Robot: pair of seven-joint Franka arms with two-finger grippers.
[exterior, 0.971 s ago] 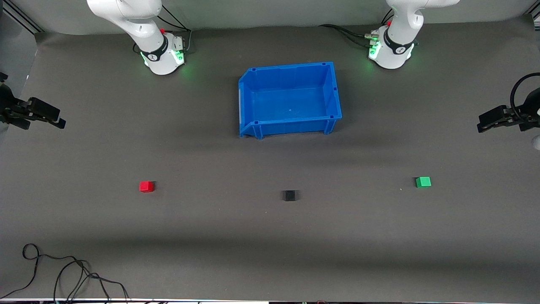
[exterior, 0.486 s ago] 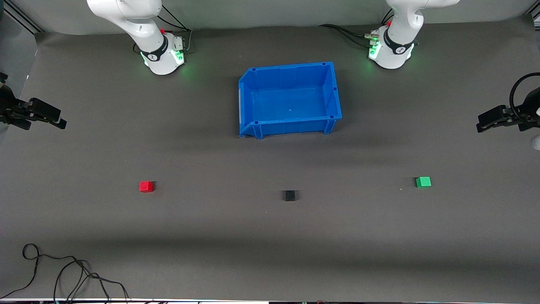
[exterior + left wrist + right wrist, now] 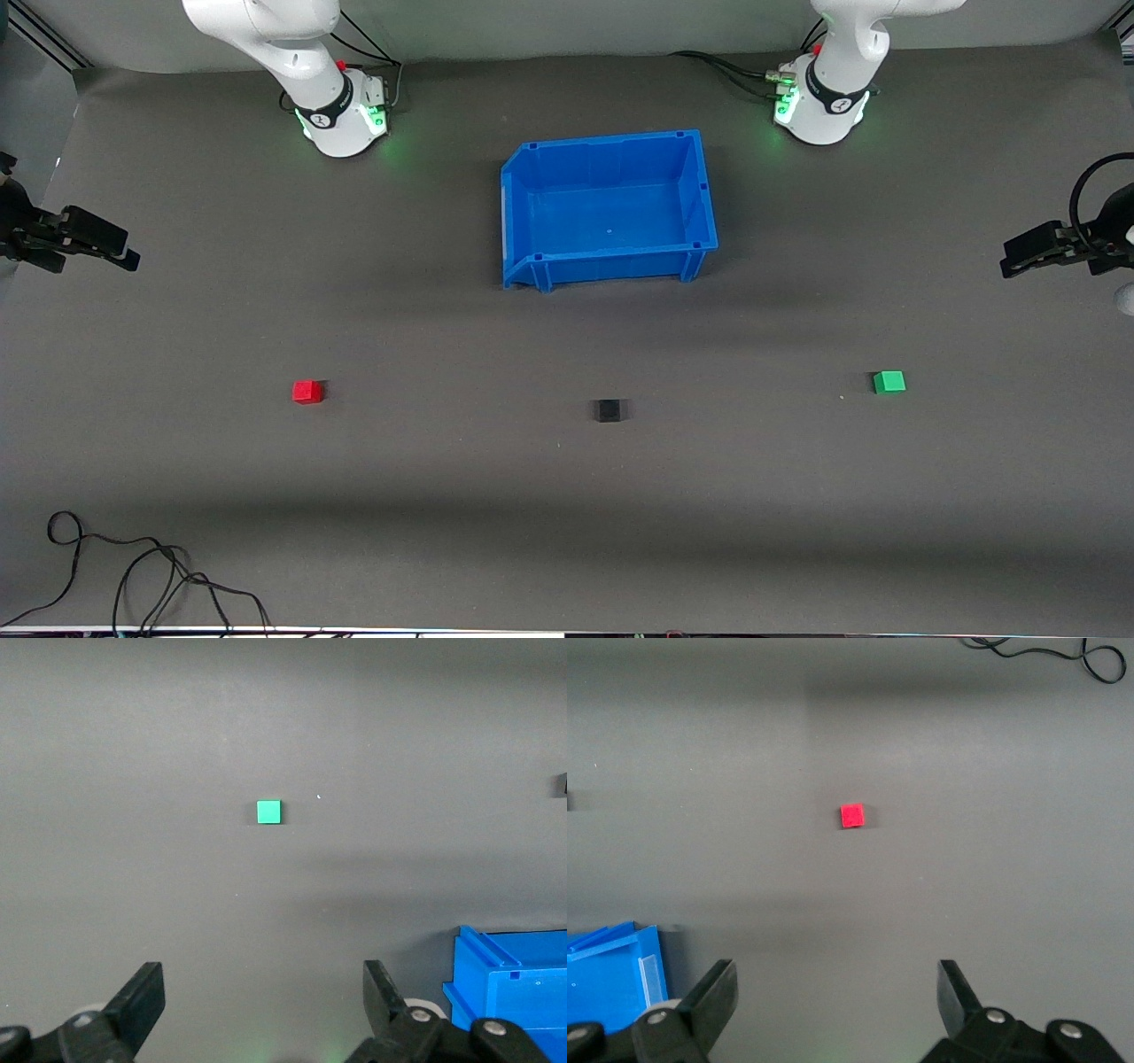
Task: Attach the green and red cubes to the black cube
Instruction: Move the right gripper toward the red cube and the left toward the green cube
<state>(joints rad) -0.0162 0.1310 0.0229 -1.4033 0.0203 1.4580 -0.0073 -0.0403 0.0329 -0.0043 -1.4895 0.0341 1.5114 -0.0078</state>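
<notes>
The black cube [image 3: 608, 410] lies on the dark mat near the middle. The red cube [image 3: 307, 392] lies toward the right arm's end and shows in the right wrist view [image 3: 852, 816]. The green cube [image 3: 889, 382] lies toward the left arm's end and shows in the left wrist view [image 3: 268, 811]. The three cubes lie apart in a rough row. My left gripper [image 3: 1010, 262] hovers open and empty over the mat's edge at the left arm's end [image 3: 264, 992]. My right gripper [image 3: 124, 255] hovers open and empty over the mat's edge at the right arm's end [image 3: 837, 990].
An empty blue bin [image 3: 700, 199] stands between the two arm bases, farther from the front camera than the cubes. Its corner shows in both wrist views [image 3: 496, 979] [image 3: 602, 966]. Loose black cables [image 3: 133, 567] lie at the near corner toward the right arm's end.
Both grippers stayed still; the cubes and bin have not moved.
</notes>
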